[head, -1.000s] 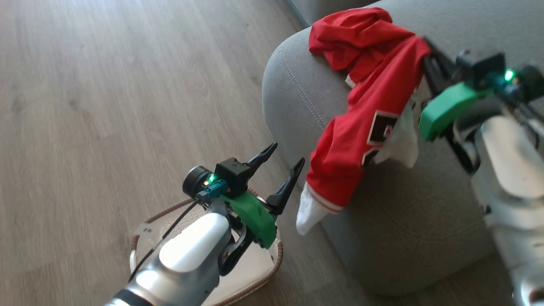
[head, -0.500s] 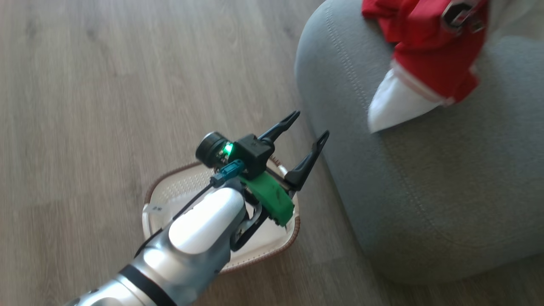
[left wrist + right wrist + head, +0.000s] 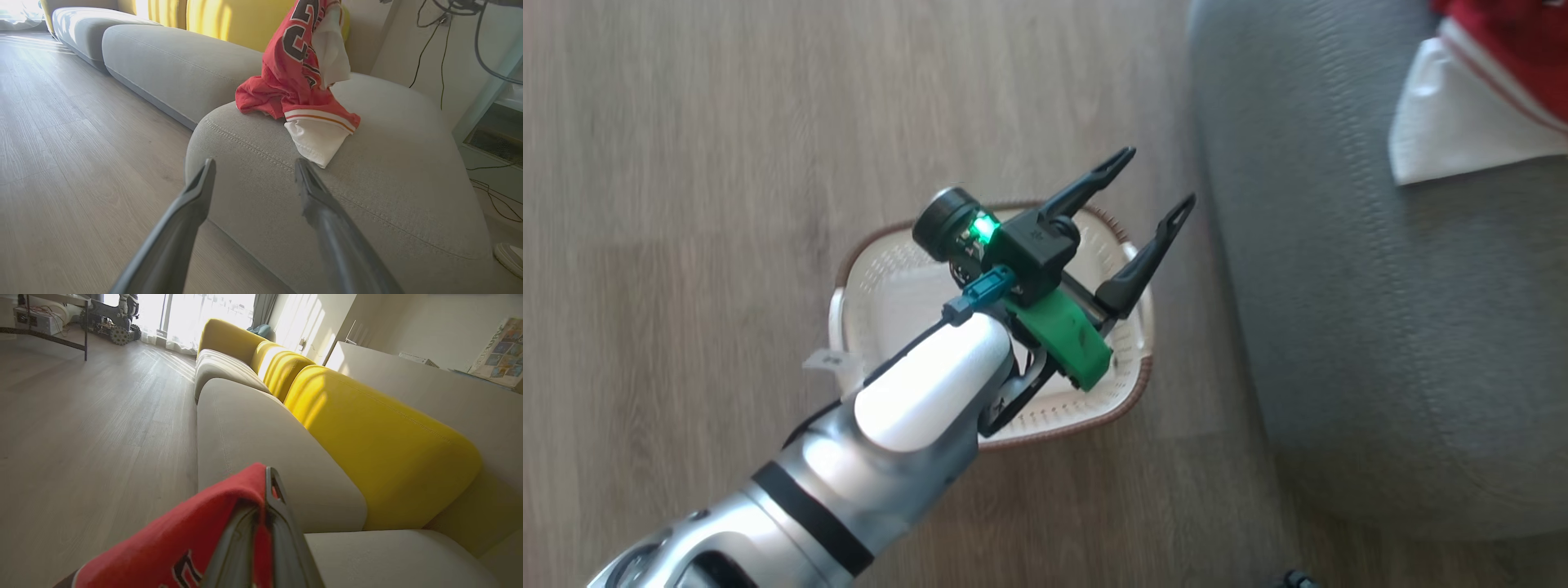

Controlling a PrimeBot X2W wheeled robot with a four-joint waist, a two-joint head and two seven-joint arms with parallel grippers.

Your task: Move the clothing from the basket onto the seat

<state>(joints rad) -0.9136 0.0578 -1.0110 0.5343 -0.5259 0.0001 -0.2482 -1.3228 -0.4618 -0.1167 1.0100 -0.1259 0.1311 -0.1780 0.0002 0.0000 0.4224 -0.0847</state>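
Clothing (image 3: pixel 298 81) further up, tight in right hand (image 3: pixel 267 479)

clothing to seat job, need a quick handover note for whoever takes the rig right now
Left gripper: open, holding nothing, over the basket.
Right gripper: shut on the clothing.
Clothing's lower end lies on the seat; upper part hangs lifted.
Done: no clothing visible in the basket, though the arm hides part.
To do: lower, release, and check the basket.
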